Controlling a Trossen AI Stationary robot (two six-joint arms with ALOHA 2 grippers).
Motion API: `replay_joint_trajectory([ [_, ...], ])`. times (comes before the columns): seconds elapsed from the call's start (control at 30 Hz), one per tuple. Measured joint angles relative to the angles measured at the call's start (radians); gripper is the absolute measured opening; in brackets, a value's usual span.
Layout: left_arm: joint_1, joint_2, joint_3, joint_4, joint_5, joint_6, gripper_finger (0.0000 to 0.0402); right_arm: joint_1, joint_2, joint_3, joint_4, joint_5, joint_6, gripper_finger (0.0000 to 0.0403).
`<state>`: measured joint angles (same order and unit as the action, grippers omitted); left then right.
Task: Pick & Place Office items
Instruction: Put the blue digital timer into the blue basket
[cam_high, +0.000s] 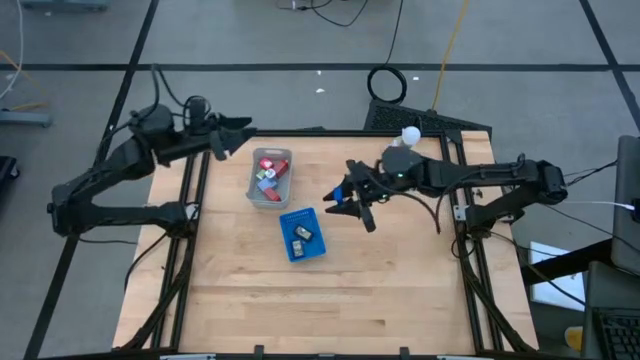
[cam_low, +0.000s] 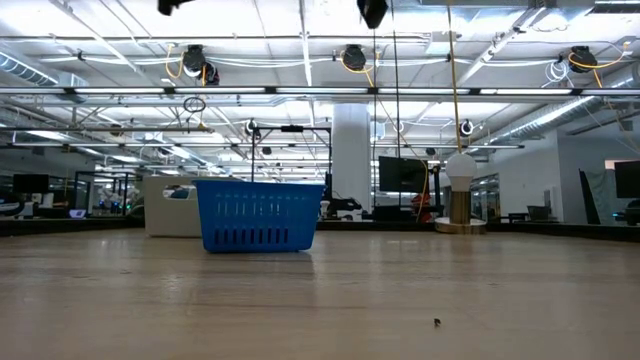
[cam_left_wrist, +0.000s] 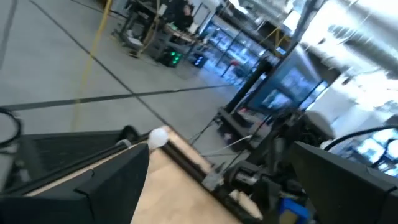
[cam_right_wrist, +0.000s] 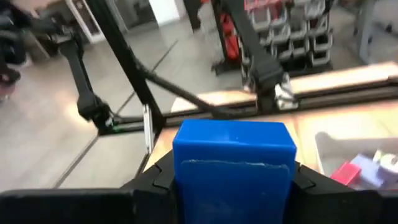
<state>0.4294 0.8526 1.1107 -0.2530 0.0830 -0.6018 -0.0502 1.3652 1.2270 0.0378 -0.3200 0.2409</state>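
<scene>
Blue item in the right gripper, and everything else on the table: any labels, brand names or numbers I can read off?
Blue item held in the right gripper: no print visible.
Grey tray items: too small to read.
Blue basket contents: too small to read.
White knob: no markings seen.
No readable text anywhere.

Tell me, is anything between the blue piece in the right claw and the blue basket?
Nothing visible. The right claw holds the blue piece up beside the blue basket, with only bare table between them. The left claw waits open by the table's corner.
</scene>
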Motion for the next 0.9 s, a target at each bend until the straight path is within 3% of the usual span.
replay_joint_trajectory([
  [0.5, -0.145, -0.096, 0.0, -0.236, -0.256, 0.045, 0.0392, -0.008, 0.193, 0.137, -0.322, 0.0, -0.191, 0.0135],
  [0.9, -0.24, -0.094, 0.0, -0.235, -0.406, 0.048, 0.0392, -0.009, 0.332, 0.142, -0.278, -0.052, -0.258, 0.0135],
])
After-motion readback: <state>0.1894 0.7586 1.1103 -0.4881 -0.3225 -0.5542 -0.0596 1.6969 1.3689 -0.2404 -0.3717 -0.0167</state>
